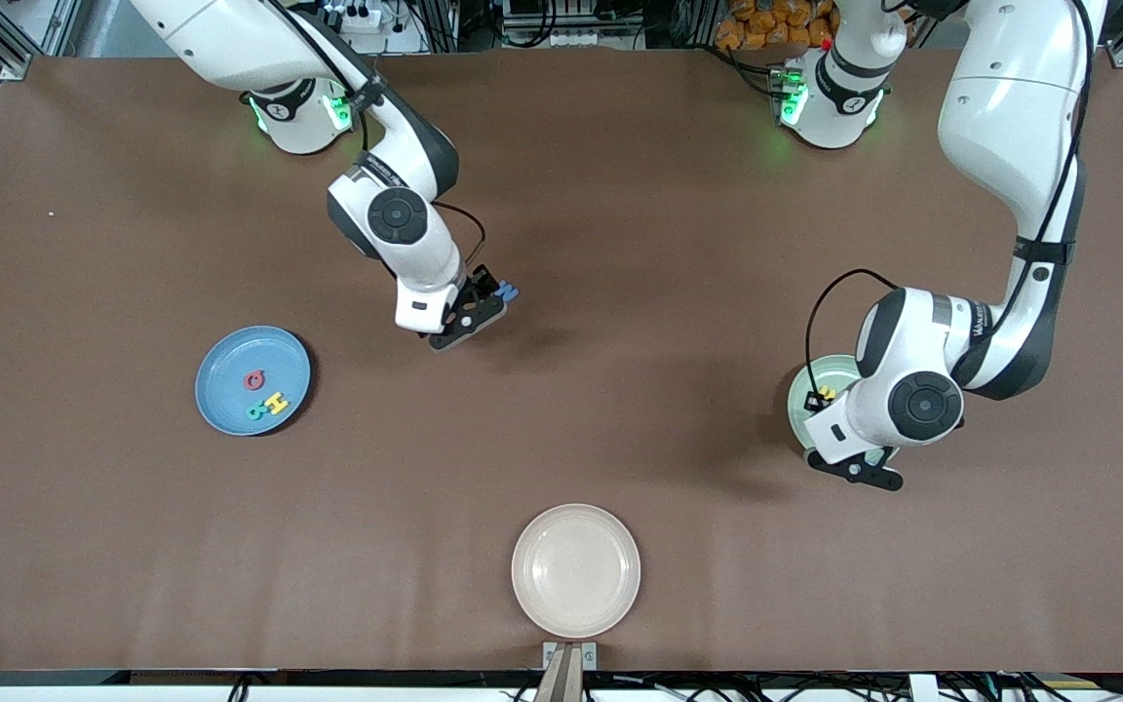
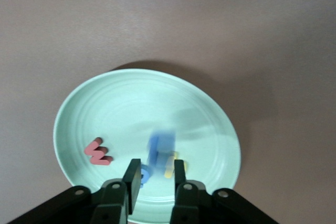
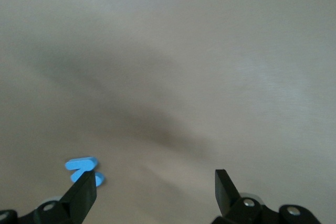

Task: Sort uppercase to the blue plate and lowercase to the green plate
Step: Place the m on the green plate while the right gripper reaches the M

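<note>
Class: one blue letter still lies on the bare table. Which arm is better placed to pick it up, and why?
Right. The right gripper hangs open just over the blue letter; the left gripper is over the green plate.

Three plates: blue plate (image 1: 220, 395), green plate (image 2: 131, 98), cream plate (image 1: 576, 570); two arms.
</note>
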